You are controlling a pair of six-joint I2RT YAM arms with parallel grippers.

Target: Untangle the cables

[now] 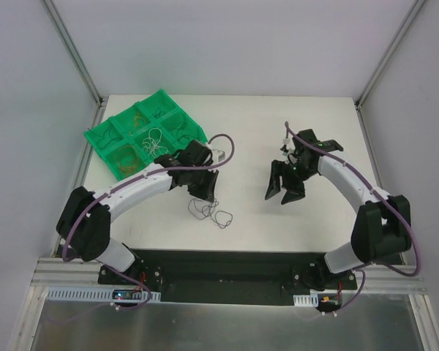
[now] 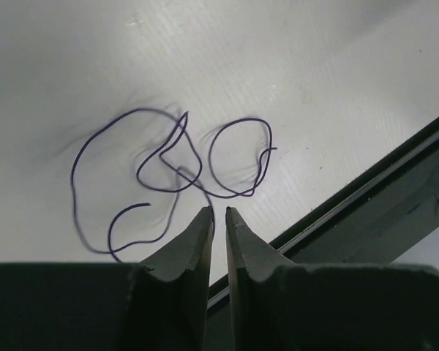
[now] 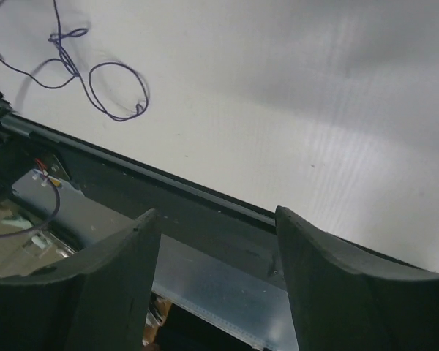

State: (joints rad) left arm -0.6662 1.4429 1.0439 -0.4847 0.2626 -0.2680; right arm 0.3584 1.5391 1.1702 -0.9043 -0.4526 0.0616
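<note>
Left gripper [image 2: 218, 210] looked nearly shut above the dark cable [image 1: 218, 215], which lay looped on the table [image 1: 278, 117] near the front edge. Right gripper [image 3: 218, 212] hung wide open, well apart. Pull-apart step, I reckon; next, the left needed to open and grab a loop.

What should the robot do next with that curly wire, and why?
Probably open the left gripper and grab a loop of the dark wire. The left gripper is at the tangle, fingers nearly closed and holding nothing, while the right one hangs off to the side, apart from it. A hold there could pull the loops apart.
</note>
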